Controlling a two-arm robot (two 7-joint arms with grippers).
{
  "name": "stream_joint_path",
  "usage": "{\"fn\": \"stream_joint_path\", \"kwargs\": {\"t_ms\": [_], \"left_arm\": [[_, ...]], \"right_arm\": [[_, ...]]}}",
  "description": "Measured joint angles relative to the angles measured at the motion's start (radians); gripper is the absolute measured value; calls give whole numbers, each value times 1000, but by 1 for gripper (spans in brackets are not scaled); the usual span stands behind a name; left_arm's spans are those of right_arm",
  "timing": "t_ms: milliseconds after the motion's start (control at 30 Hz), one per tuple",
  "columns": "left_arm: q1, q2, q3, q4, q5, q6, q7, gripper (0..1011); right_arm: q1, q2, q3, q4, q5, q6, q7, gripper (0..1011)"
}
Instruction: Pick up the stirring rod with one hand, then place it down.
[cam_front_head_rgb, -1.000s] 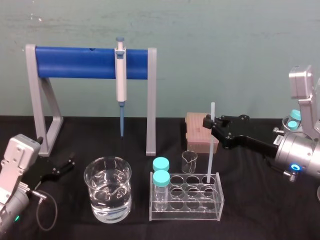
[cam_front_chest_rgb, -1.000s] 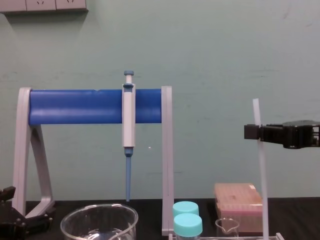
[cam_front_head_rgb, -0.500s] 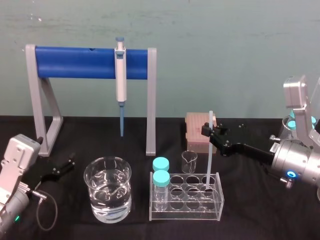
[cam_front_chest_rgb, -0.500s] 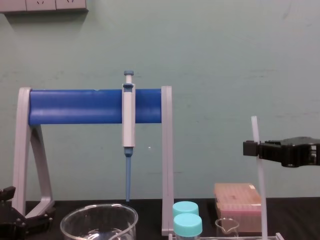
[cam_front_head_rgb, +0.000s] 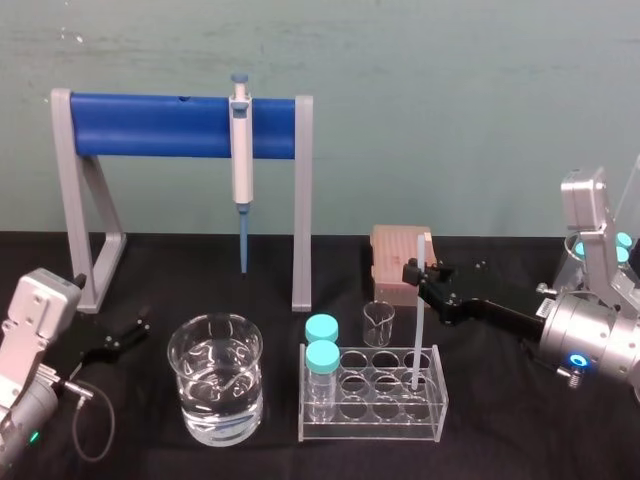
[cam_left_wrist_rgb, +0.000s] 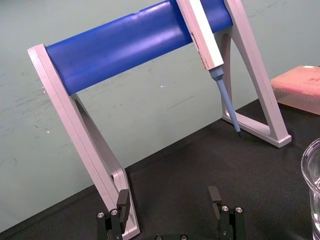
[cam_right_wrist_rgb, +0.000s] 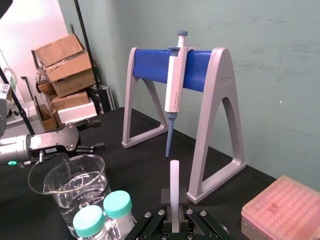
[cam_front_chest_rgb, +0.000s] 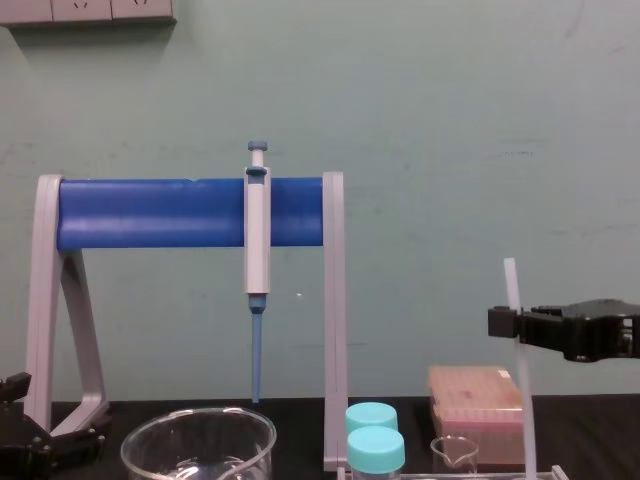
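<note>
Right tool (cam_front_head_rgb: 412, 272), in the head view, is clamped on the stirring rod (cam_front_head_rgb: 418, 320) near its top. It holds the rod upright, with the lower end in a hole at the right end of the clear rack (cam_front_head_rgb: 370, 428). I'd judge the rod is being set down there. Left tool (cam_front_head_rgb: 125, 335) lies parked on the black desk (cam_front_head_rgb: 520, 430) beside the stand's foot.

From the left wrist, its fingers (cam_left_wrist_rgb: 122, 200) stand apart with nothing between them. Beyond them the pipette (cam_left_wrist_rgb: 206, 42) hangs on the blue stand (cam_left_wrist_rgb: 125, 45).

From the right wrist, the rod rises straight out of the closed jaws. Cardboard boxes (cam_right_wrist_rgb: 62, 65) are stacked in the room behind.

From the chest, the rod stands vertical, gripped high, against a plain green wall (cam_front_chest_rgb: 450, 120).
</note>
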Motion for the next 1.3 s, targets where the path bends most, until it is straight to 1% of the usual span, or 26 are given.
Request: {"fn": "stream_joint_path", "kwargs": {"t_ms": [633,700,733,767,833,933,967,1033,1067,1233,1300], "left_arm": [[0,0,0,0,0,0,0,1005],[0,0,0,0,0,0,0,1005],[0,0,0,0,0,0,0,1005],[0,0,0,0,0,0,0,1005],[0,0,0,0,0,0,0,1005],[0,0,0,0,0,0,0,1005],[0,0,0,0,0,0,0,1005],[0,0,0,0,0,0,0,1005],[0,0,0,0,0,0,0,1005],[0,0,0,0,0,0,0,1005],[0,0,0,0,0,0,0,1005]], "right_arm": [[-17,-14,6,21,-7,10,-6,69],[-17,-15,7,21,-5,13,-6,82],[-19,-15,9,21,-4,14,-7,127],[-20,-15,10,21,-3,15,-8,146],[-21,-15,12,18,-3,17,-14,216],[-23,-14,13,15,-4,18,-19,272],[-23,-14,14,13,-4,19,-20,340],[-24,-13,16,11,-5,20,-22,382],[-25,-13,16,11,-6,20,-23,440],[-26,-11,19,8,-8,22,-26,586],[-27,-11,20,6,-8,23,-27,666]]}}
